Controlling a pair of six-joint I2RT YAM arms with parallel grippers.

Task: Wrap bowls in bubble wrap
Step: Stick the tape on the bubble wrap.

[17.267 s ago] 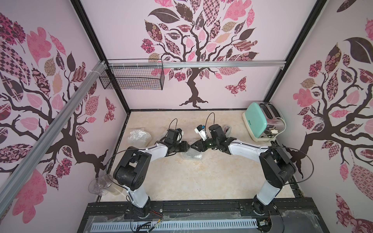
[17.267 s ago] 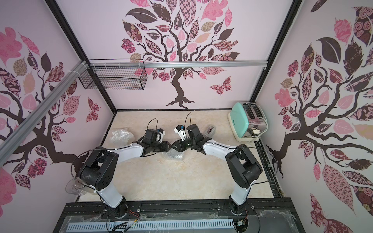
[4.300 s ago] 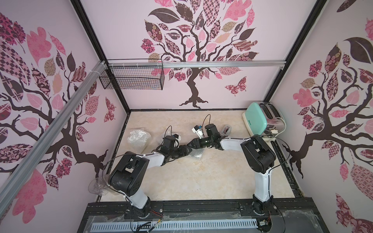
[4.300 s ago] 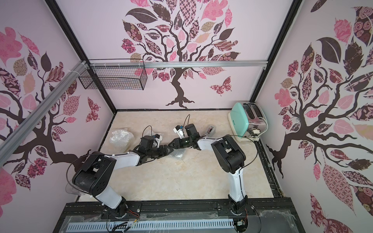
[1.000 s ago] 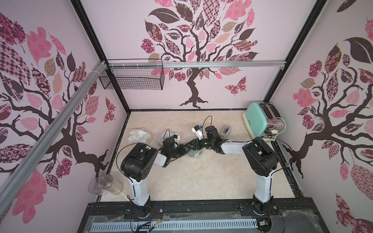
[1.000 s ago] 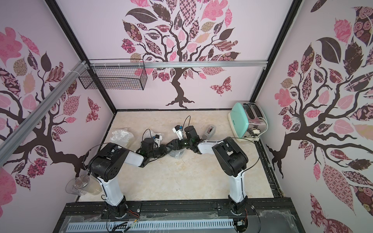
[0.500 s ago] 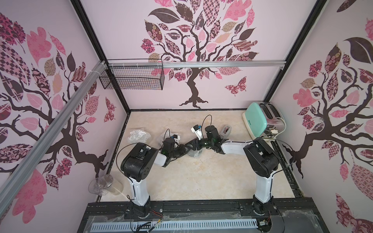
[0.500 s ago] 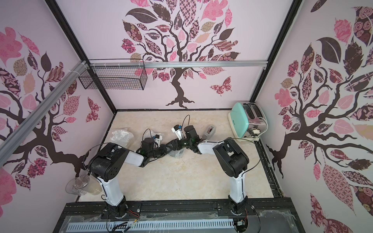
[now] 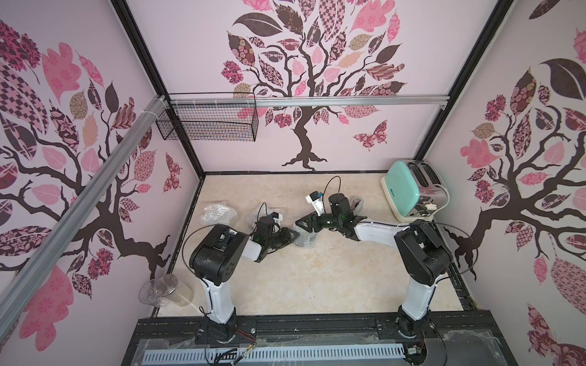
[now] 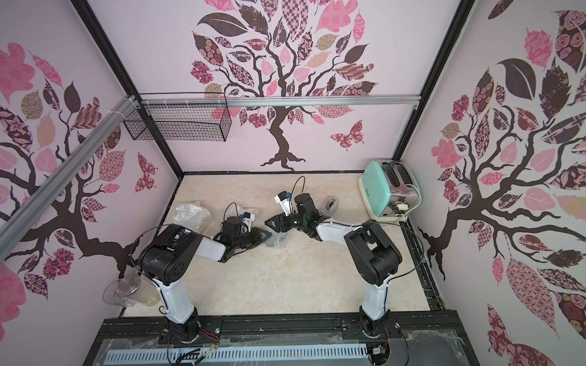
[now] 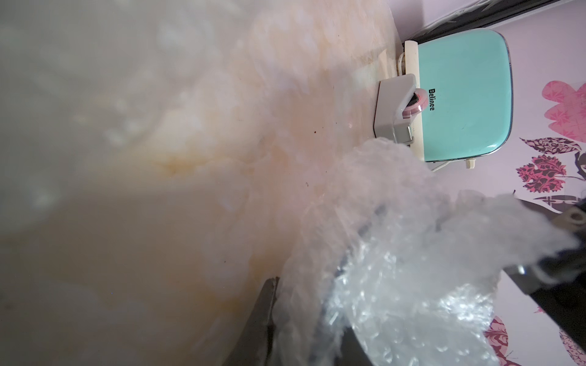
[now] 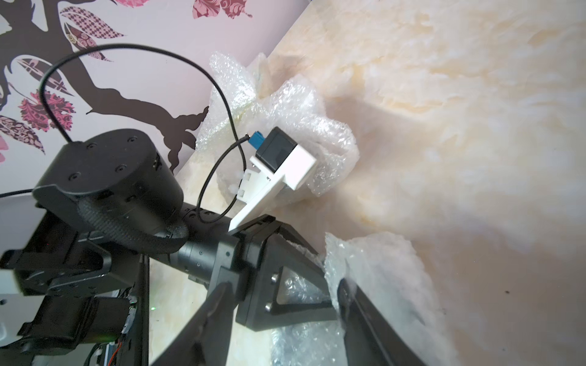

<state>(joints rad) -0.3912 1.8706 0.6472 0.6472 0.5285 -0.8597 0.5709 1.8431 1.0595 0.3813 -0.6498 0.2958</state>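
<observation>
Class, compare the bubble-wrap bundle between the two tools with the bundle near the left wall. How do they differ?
The middle bundle sits between the left tool and right tool, looking greyish; the wall bundle lies untouched, whiter and broader. Both are crumpled bubble wrap.

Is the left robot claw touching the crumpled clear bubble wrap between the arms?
Touching. The right wrist view shows the crumpled clear bubble wrap bunched right against the black tips of the left gripper.

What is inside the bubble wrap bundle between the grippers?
Only crumpled bubble wrap shows, with the left gripper and right gripper at it. Something dark shows through it; whether that is a bowl cannot be told.
</observation>
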